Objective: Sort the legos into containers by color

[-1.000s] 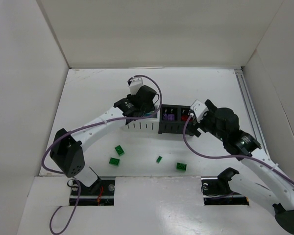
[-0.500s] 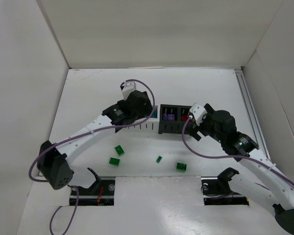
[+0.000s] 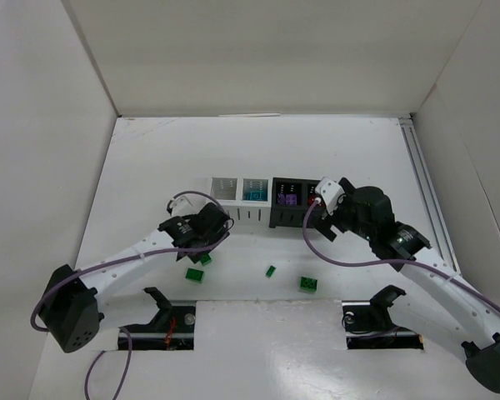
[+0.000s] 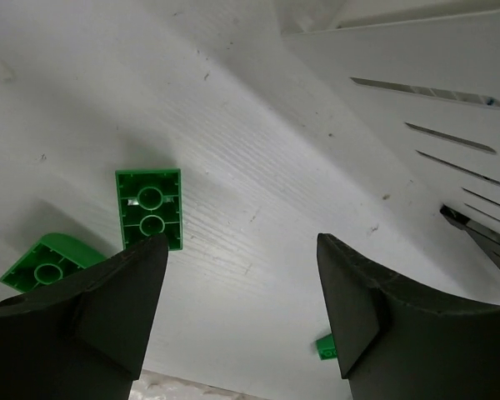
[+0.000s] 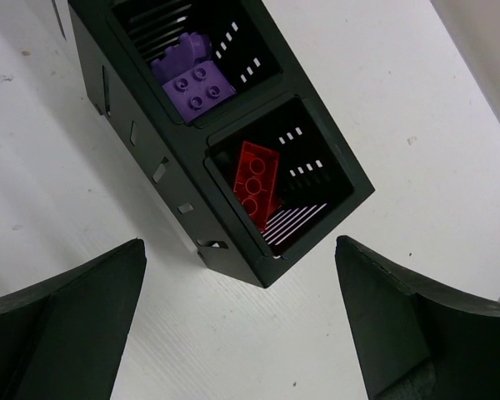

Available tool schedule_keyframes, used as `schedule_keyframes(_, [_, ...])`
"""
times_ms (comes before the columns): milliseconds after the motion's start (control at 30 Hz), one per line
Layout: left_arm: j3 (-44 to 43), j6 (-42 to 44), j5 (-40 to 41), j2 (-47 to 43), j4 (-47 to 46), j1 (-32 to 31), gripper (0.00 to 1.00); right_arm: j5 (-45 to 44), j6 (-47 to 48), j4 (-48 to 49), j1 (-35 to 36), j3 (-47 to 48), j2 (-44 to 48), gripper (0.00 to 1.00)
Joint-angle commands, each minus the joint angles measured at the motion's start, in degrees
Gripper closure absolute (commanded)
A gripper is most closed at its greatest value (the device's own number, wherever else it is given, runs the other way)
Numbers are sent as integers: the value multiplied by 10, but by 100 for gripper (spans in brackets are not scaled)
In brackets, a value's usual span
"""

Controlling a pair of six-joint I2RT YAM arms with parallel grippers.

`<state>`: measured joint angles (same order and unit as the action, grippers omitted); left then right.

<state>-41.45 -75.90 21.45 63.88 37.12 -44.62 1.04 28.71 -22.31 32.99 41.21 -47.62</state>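
Left tool (image 4: 237, 250) withdrew, spread; black bins (image 5: 150, 179): purple, red legos (image 5: 257, 183); white bin (image 3: 254, 214): teal, maybe.

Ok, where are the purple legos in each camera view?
Top external: purple legos sit mid-picture, in the left compartment of the black container.
Left wrist: not in it.
Right wrist: purple legos at upper left, in the compartment next to the red lego.
Shared landmark: the black container, seen from the top and right wrist.

1. A white bench (image 3: 150, 158) fills the middle.
2. Tall white walls (image 3: 258, 50) stand at its back and on both sides.
3. A grey rail (image 3: 421, 175) runs along the bench's right edge.
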Motion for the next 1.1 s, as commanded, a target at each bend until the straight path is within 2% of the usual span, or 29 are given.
schedule_keyframes(0, [2, -46, 18, 24, -5, -1, 31, 14, 2, 35, -3, -2, 3, 0])
schedule_keyframes(300, [1, -108, 37, 48, 52, -1, 33, 19, 7, 35, -3, -12, 3, 0])
schedule_keyframes(467, [16, -122, 43, 21, 52, -1, 34, 25, 7, 35, -3, -12, -9, 0])
schedule_keyframes(700, [59, -115, 31, 21, 25, 37, 35, 25, 7, 46, -8, -12, -9, 0])
schedule_keyframes(900, [73, -79, 18, 41, -26, 38, 46, 20, 7, 46, -8, -12, -14, 0])
schedule_keyframes(1067, [67, -46, 5, 72, -41, 38, 65, 14, 7, 40, -8, -12, -14, 0])
